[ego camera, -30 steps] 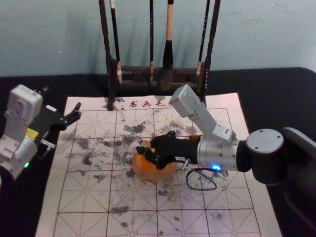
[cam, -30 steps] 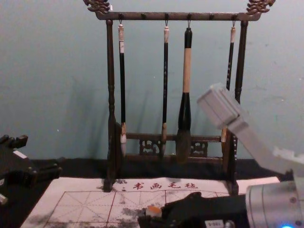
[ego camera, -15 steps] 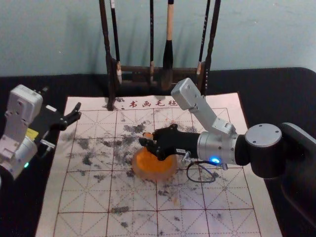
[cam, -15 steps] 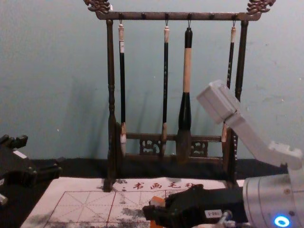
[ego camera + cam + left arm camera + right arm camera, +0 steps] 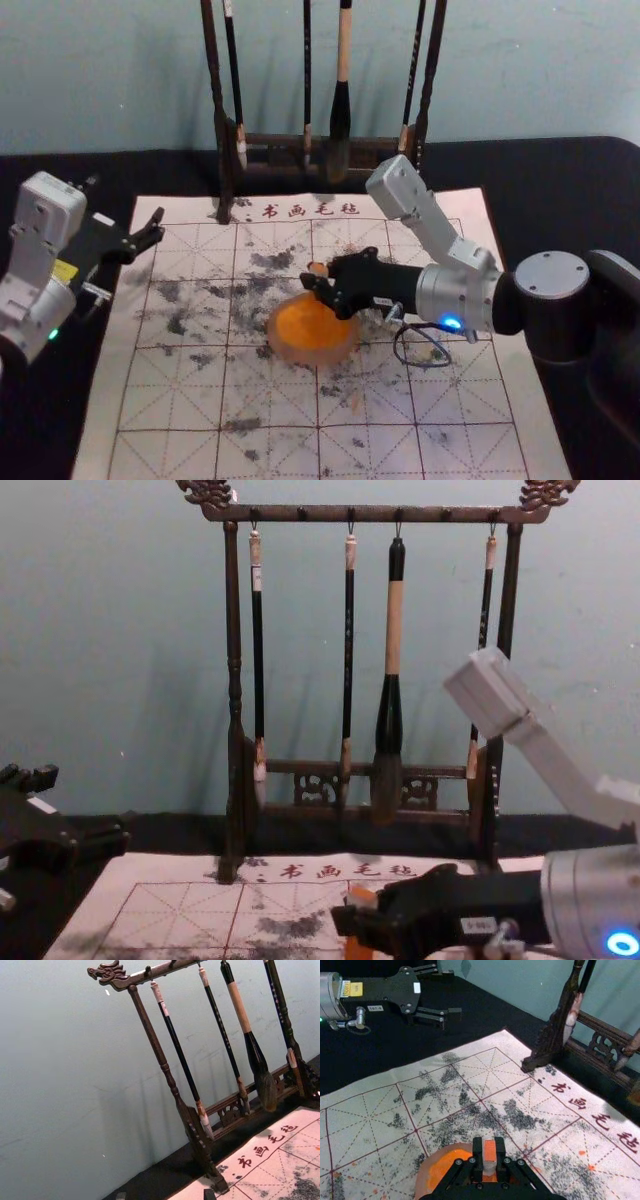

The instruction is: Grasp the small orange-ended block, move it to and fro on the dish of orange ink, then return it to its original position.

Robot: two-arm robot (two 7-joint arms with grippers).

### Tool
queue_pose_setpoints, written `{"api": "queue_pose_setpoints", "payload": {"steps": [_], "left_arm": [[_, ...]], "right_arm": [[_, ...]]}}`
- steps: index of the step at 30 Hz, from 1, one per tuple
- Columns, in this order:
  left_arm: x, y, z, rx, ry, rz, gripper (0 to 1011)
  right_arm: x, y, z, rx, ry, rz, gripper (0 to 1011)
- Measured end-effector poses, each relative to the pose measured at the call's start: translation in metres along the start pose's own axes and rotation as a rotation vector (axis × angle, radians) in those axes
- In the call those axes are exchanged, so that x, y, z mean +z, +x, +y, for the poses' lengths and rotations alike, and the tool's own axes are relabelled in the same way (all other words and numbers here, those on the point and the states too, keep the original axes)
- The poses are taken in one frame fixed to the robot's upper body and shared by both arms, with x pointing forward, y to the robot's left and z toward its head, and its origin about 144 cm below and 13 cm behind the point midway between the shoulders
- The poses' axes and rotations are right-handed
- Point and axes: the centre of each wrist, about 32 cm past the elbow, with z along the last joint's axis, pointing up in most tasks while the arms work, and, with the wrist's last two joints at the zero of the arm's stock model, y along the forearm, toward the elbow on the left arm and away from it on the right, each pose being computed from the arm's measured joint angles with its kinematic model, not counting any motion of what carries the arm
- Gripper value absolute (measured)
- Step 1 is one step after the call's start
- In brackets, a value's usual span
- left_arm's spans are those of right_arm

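Near the far rim of the ink dish [image 5: 288, 349], the right gripper [image 5: 322, 281] has the small block [image 5: 318, 268] pinched between its jaws, orange top poking up above them. By the paper's [image 5: 110, 420] left edge, the left gripper [image 5: 126, 206] idles, jaws spread.

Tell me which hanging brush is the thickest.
The brush third from left in the chest view: it alone has a long tan section and widens broadly below.

"Was it bright?"
"Dimmish. Soft shadows lay on the wall [image 5: 100, 680] beside the brush stand [image 5: 235, 680]."
"Any glare?"
"The blue ring light [image 5: 622, 943] glowed brightly on the right arm [image 5: 588, 895]."
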Motion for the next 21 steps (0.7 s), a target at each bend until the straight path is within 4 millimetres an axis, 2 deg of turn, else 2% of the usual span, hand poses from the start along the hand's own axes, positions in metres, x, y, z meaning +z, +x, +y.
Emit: {"api": "queue_pose_setpoints", "payload": {"steps": [21], "left_arm": [[0.0, 0.0, 0.0, 0.0, 0.0, 0.0, 1002]], "right_arm": [[-0.008, -0.009, -0.026, 0.009, 0.002, 0.017, 105]]}}
